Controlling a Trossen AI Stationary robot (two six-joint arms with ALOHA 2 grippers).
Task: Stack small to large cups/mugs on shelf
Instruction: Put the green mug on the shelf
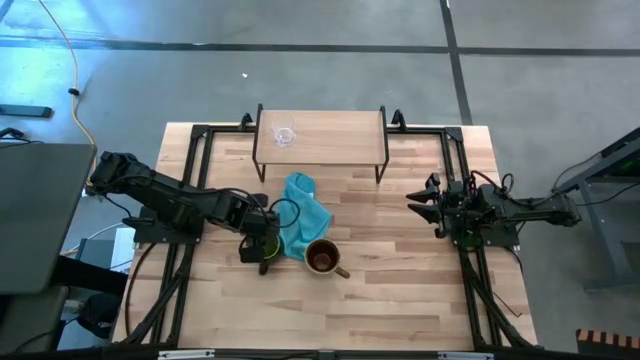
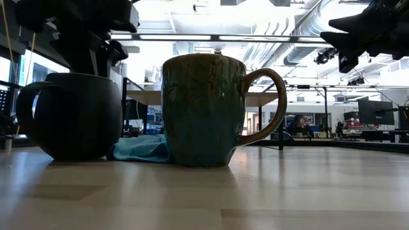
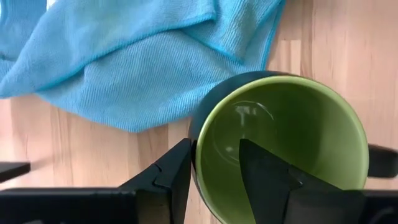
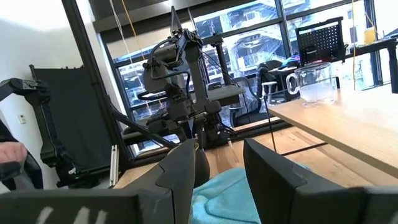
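Left pincer (image 3: pixel 214 177) is down on the dark round mug with the bright green inside (image 3: pixel 286 143), and it's still part open astride the rim: one finger (image 3: pixel 171 174) outside the wall, the other inside the bowl. The mug sits on the striped light-wood counter (image 1: pixel 400 290), touching the edge of the crumpled teal-blue cloth (image 1: pixel 303 212).

That cloth is the marker here. On one side, the dark mug under the left pincer (image 1: pixel 262 247). On the other side, just beside the cloth, stands the olive-tan glazed mug with the brown inside (image 1: pixel 322 257), upright, handle pointing away from the cloth. From counter height the two mugs stand near each other but apart, the dark mug (image 2: pixel 73 115) and the olive-tan mug (image 2: pixel 204 108), with the cloth (image 2: pixel 140 148) showing low between them.

Beyond the cloth, towards the counter's back edge, is the small light-wood shelf on thin black metal legs (image 1: pixel 330 135). On it, near one end, sits the tiny clear glass cup (image 1: pixel 286 135), alone and upright; the right wrist view shows it too (image 4: pixel 314 81).

Right pincer (image 1: pixel 420 200) hangs well away from the cloth, over the counter's right side, fingers spread with nothing between them.
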